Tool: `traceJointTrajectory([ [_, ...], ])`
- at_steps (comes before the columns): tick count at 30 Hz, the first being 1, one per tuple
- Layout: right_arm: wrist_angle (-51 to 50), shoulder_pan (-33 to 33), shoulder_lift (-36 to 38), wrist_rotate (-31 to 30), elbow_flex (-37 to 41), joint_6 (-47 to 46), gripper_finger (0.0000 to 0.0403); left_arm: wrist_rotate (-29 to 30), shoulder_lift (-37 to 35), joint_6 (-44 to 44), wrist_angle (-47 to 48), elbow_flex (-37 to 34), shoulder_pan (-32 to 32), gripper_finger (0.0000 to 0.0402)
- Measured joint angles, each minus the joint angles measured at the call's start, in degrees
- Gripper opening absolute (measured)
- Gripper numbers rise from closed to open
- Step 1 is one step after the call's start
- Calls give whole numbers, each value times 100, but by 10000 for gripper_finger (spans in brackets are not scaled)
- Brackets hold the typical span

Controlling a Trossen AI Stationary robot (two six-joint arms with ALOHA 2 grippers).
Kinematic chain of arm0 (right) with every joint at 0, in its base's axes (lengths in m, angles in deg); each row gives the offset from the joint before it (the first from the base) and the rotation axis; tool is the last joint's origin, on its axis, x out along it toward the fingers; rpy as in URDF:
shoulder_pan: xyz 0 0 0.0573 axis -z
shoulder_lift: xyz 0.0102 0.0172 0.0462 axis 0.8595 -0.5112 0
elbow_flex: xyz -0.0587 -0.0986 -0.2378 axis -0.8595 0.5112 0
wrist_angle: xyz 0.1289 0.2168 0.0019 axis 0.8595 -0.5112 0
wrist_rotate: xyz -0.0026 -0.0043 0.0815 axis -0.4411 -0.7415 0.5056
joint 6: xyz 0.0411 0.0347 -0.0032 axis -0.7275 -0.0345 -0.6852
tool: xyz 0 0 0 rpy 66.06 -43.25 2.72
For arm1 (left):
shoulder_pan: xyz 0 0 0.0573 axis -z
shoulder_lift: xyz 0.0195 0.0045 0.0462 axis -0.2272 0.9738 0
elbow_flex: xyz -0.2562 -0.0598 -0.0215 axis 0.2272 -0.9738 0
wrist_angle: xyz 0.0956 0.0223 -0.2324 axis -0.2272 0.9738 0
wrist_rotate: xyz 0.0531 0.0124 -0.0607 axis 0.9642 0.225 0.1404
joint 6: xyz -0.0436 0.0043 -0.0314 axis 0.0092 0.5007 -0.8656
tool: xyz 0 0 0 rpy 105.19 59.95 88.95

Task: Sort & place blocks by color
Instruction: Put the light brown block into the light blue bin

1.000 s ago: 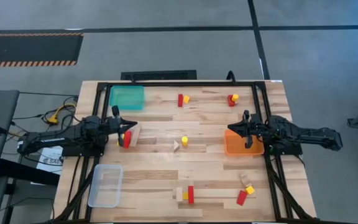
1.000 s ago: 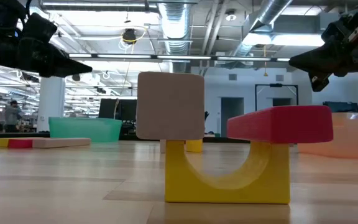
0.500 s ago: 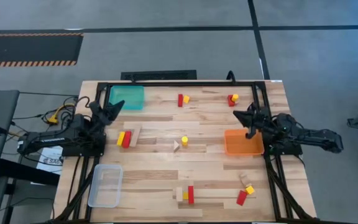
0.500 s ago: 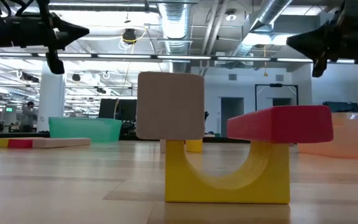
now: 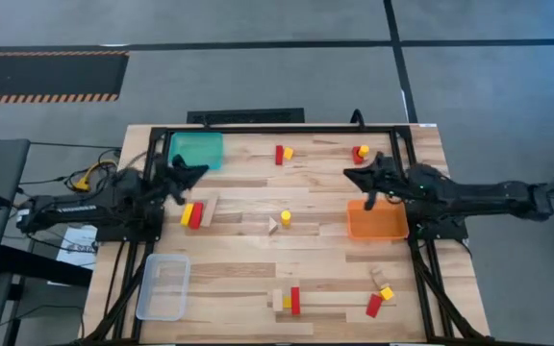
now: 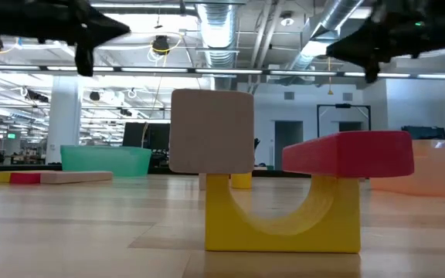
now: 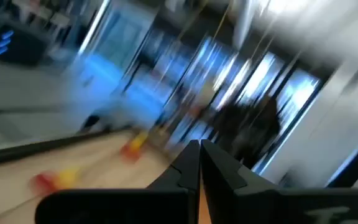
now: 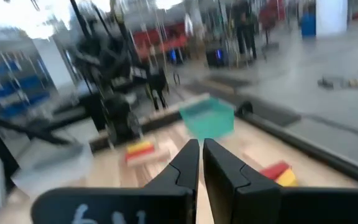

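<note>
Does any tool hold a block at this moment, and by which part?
Nothing is held. The left tool is shut and the right tool is slightly open, both empty, above the table.

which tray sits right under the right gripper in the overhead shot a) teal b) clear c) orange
c: in the high view the right gripper hangs at the far edge of the orange tray, while the teal tray and the clear tray both lie on the left arm's side of the table.

Your overhead view is evenly lit with faint shadows. Both wrist views smear badly with motion blur; ceiling lights [image 6: 207,71] glare at table height.
</note>
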Motion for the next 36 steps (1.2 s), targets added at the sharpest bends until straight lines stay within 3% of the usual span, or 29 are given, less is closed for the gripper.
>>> traceJointTrajectory([
  [4, -350, -2, -1008, 270, -722, 26, 47, 33, 1179, 1098, 2001, 1377, -4, 0],
  [8, -1246, -80, -1763, 465, -1591, 257, 48, 411, 2198, 1295, 3766, 2555, -4, 8],
  [15, -2886, -142, -2717, 476, -2916, 305, 87, 428, 3560, 1346, 5480, 3820, -4, 89],
  [21, -3871, -45, -3142, 471, -3579, 244, 156, 427, 4295, 309, 6365, 4021, -44, 198],
  [27, -4145, -33, -3238, 482, -3676, -43, 238, 470, 5213, -674, 6922, 4021, -99, 292],
  [31, -4199, -35, -3259, 612, -3673, -65, 268, 88, 6006, -1356, 7333, 4023, -244, 312],
  [36, -4292, -37, -3364, 650, -3672, -194, 271, -173, 6751, -1481, 7217, 4021, -238, 311],
])
